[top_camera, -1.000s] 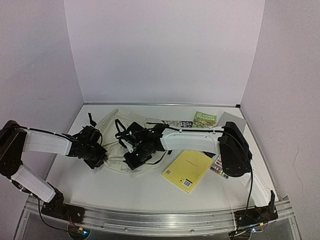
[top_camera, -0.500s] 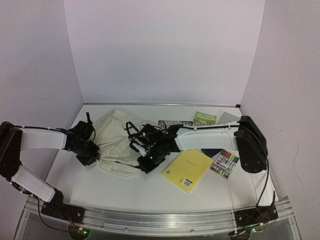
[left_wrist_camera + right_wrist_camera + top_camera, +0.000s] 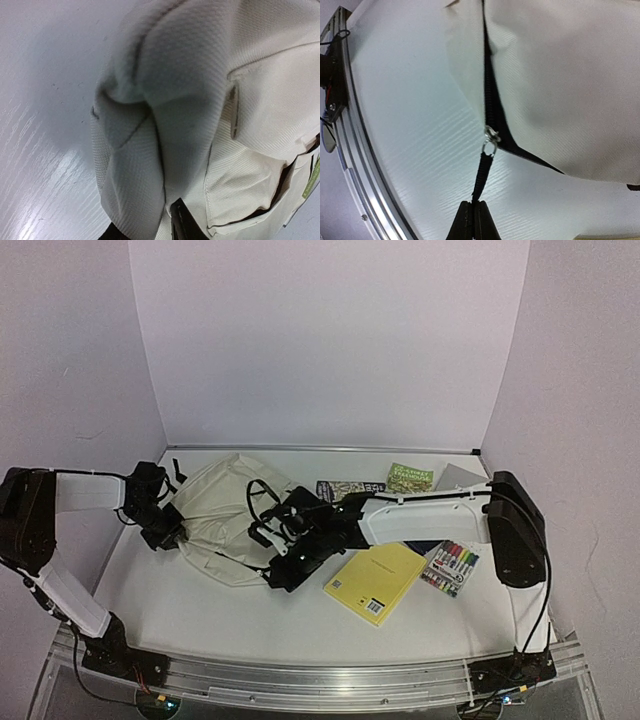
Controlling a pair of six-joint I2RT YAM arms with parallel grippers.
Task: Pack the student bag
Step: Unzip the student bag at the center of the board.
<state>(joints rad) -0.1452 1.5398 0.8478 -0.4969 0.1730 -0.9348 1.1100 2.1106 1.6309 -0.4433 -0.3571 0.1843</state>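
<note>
The student bag [image 3: 222, 508] is a cream fabric backpack lying left of centre on the table, black straps [image 3: 262, 502] bunched on top. My left gripper [image 3: 166, 534] is at the bag's left edge. In the left wrist view its dark fingers [image 3: 183, 224] pinch a fold of the cream fabric [image 3: 145, 170], with my left gripper [image 3: 150, 226] shut on it. My right gripper [image 3: 282, 575] is at the bag's near right corner. In the right wrist view my right gripper [image 3: 473, 205] is shut on the black zipper pull cord [image 3: 482, 175], which runs taut to the metal slider [image 3: 491, 135].
A yellow book [image 3: 376, 580] lies right of the bag, a set of coloured markers [image 3: 451, 568] beside it. A green booklet [image 3: 410, 477], a patterned book [image 3: 348, 487] and a grey sheet [image 3: 462, 480] sit at the back right. The metal rail [image 3: 350, 135] runs along the near edge.
My left gripper has moved left and back with the bag's edge, stretching the bag leftward. The right arm has straightened, its elbow swinging right, with the zipper pull still held.
</note>
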